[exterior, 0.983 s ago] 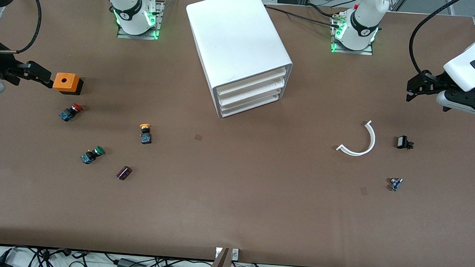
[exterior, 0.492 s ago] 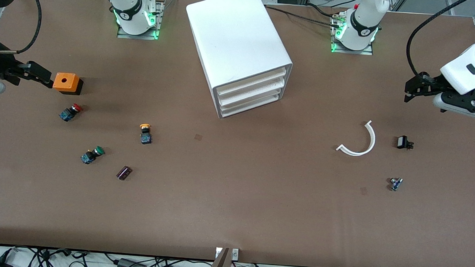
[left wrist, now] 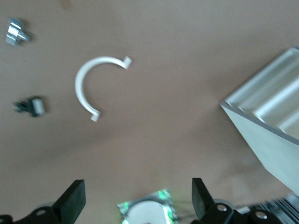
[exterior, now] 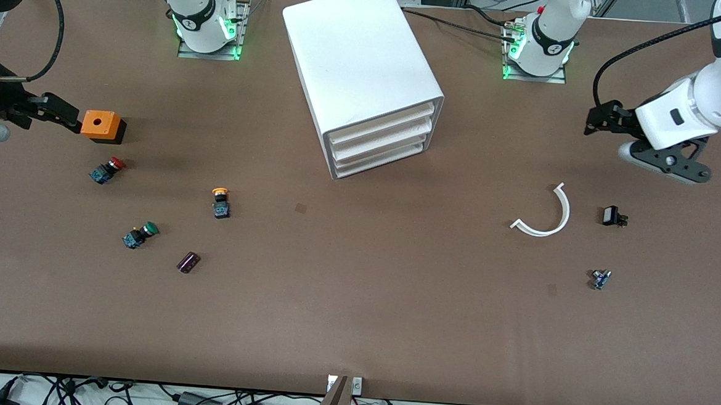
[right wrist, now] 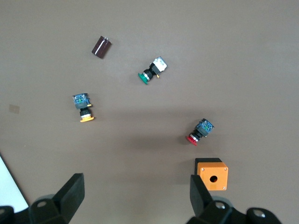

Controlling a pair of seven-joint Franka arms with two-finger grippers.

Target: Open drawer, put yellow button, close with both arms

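Note:
The white cabinet (exterior: 367, 73) stands at the middle of the table near the arms' bases, and also shows in the left wrist view (left wrist: 268, 140). Its top drawer (exterior: 382, 124) is shut. The yellow button (exterior: 220, 202) lies on its side on the table toward the right arm's end, and also shows in the right wrist view (right wrist: 84, 108). My left gripper (exterior: 592, 123) is open and empty, in the air toward the left arm's end, apart from the cabinet. My right gripper (exterior: 68, 119) is open and empty high above the table.
A red button (exterior: 108, 169), a green button (exterior: 140, 233) and a dark cylinder (exterior: 188, 261) lie near the yellow button. A white curved strip (exterior: 548, 215), a small black part (exterior: 613, 216) and a small metal part (exterior: 600, 278) lie toward the left arm's end.
My left gripper has moved down and toward the cabinet, still open. The right arm has not moved.

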